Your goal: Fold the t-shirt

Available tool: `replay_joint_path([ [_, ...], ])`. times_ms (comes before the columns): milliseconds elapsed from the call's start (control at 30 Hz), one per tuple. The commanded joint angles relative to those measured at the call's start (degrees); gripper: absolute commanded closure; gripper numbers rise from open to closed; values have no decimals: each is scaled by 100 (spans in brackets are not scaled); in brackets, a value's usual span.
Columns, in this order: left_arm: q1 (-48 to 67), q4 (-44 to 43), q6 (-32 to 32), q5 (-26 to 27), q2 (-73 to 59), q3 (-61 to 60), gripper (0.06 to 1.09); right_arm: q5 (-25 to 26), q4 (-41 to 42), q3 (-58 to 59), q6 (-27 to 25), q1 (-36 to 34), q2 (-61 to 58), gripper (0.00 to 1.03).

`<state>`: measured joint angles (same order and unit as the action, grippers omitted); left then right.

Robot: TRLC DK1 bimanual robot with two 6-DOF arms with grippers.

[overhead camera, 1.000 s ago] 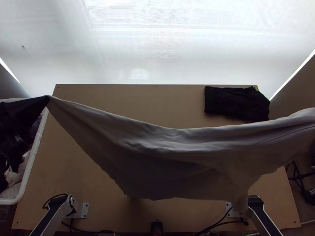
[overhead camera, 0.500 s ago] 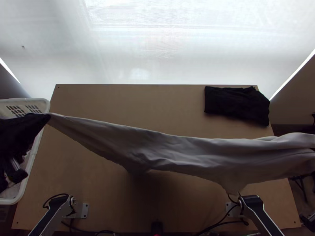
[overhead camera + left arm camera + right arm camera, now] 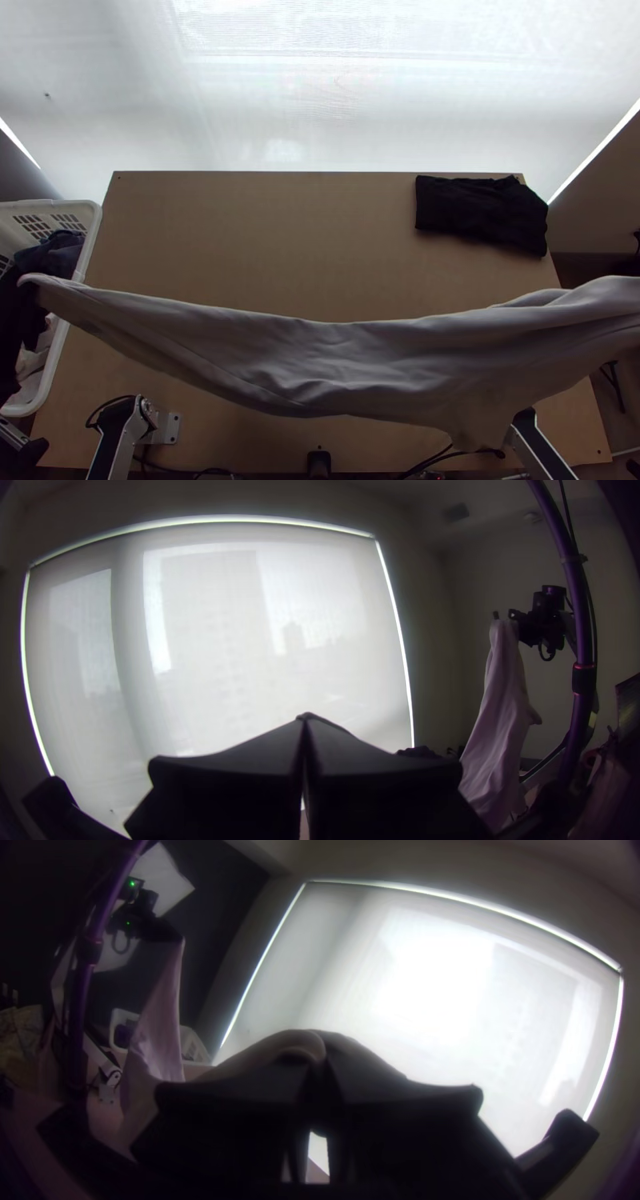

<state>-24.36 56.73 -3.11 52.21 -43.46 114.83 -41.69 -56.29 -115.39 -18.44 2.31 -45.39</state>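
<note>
T-shirt (image 3: 344, 360) sags above the table (image 3: 272, 232), pinched between closed fingers: left gripper (image 3: 305, 719) towards nine o'clock, right gripper (image 3: 323, 1052) towards three. Best tension evenly, then lower level.

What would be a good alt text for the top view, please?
A grey t-shirt hangs stretched across the picture above a wooden table; a folded black cloth lies at its far right corner, a white basket stands at left.

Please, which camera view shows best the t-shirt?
The top view, because the t-shirt sags there in one long, wide stretch, though cut off at the right edge. The left wrist view shows a narrow hanging part; the right wrist view another, plus some cloth up close.
</note>
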Motion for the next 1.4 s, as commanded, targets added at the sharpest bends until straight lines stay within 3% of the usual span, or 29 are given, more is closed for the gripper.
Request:
replay_joint_path([
  [0, -851, -83, 672, 1477, 110, -127, 105, -814, 92, -45, 499, -37, -313, 100],
  [233, -1897, -136, 672, 2813, 479, -584, 105, -1025, -75, 325, 560, -37, -366, 100],
  [500, -1466, -215, 1278, 2848, -163, -575, 105, -999, -40, 245, 613, -37, -533, 100],
  [667, 160, 66, 1885, 2848, -488, -769, 105, -999, -40, 245, 675, -37, -647, 100],
  [900, 3034, 550, 1929, 2839, -567, -1111, 105, -999, -13, 131, 763, -37, -840, 100],
  [1167, 3095, 778, 1929, 2734, -444, -2439, 105, -1008, -198, 316, 1184, -11, -1069, 100],
  [1300, 3236, 980, 1946, 2725, -611, -2113, 105, -999, -409, 8, 1237, 112, -1148, 100],
  [1367, 3332, 1024, 1981, 2725, -655, -1999, 105, -990, -629, -133, 1105, 631, -1192, 100],
])
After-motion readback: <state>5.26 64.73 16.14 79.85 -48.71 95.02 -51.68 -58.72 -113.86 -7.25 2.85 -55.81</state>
